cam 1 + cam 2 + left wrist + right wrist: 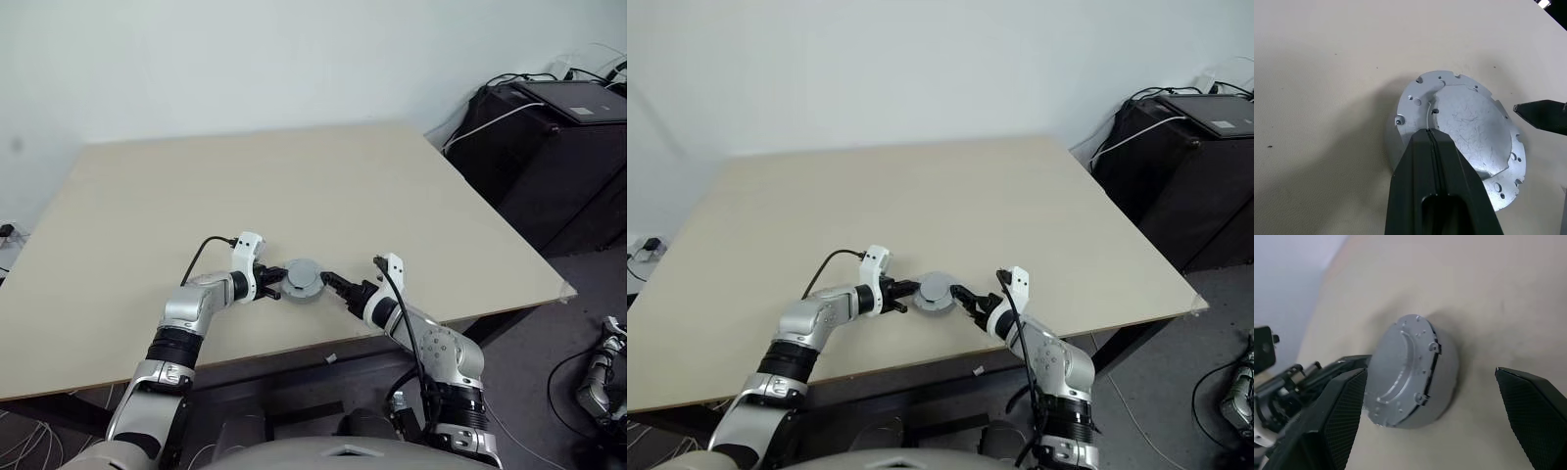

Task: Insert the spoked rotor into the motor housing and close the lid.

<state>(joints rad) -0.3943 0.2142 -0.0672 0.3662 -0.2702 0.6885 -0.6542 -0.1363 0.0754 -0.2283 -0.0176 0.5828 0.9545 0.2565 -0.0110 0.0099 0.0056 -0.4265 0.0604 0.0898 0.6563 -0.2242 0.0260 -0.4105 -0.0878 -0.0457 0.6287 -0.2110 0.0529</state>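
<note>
The motor housing (pixel 1444 387) is a grey round shell standing on the table near its front edge. The lid (pixel 1469 128), a light-grey disc with a raised centre and small holes round its rim, lies flat on top of it. My left gripper (pixel 1431 133) is shut, its joined tips resting at the lid's left edge (pixel 276 285). My right gripper (pixel 331 284) is open just right of the housing, both fingers on that side of it and touching nothing (pixel 1430 373). The spoked rotor is hidden.
The pale table (pixel 294 186) stretches far behind and to both sides. Its front edge runs just under my arms. A black cabinet (pixel 558 147) with cables stands off the table's right corner, and more cables lie on the floor at the right.
</note>
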